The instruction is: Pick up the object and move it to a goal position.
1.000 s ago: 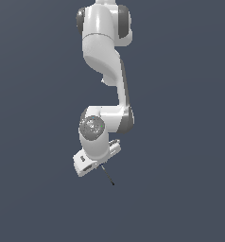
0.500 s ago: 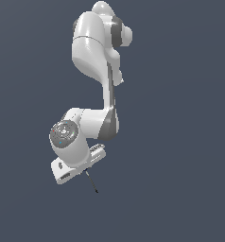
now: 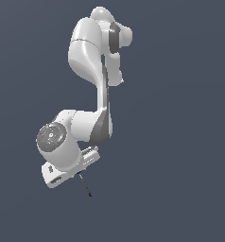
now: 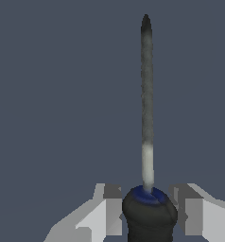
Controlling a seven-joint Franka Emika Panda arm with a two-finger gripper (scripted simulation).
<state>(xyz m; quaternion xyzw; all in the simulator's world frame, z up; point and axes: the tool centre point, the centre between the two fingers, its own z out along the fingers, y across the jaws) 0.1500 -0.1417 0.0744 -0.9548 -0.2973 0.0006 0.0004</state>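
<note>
The white Panda arm [image 3: 93, 71] hangs from its upper joints, bends at a grey-banded elbow [image 3: 102, 130], and folds back toward the exterior view's left, where a round wrist housing [image 3: 51, 137] faces the camera. Below it the hand tilts downward. The pincer [image 4: 149, 210] has its two pale fingers [image 4: 109, 210] pressed against either side of a screwdriver [image 4: 146, 142] handle, the shaft pointing straight out from the hand.

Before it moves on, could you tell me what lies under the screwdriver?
Only plain dark background shows beyond the screwdriver; the gripper covers its handle's lower part.
</note>
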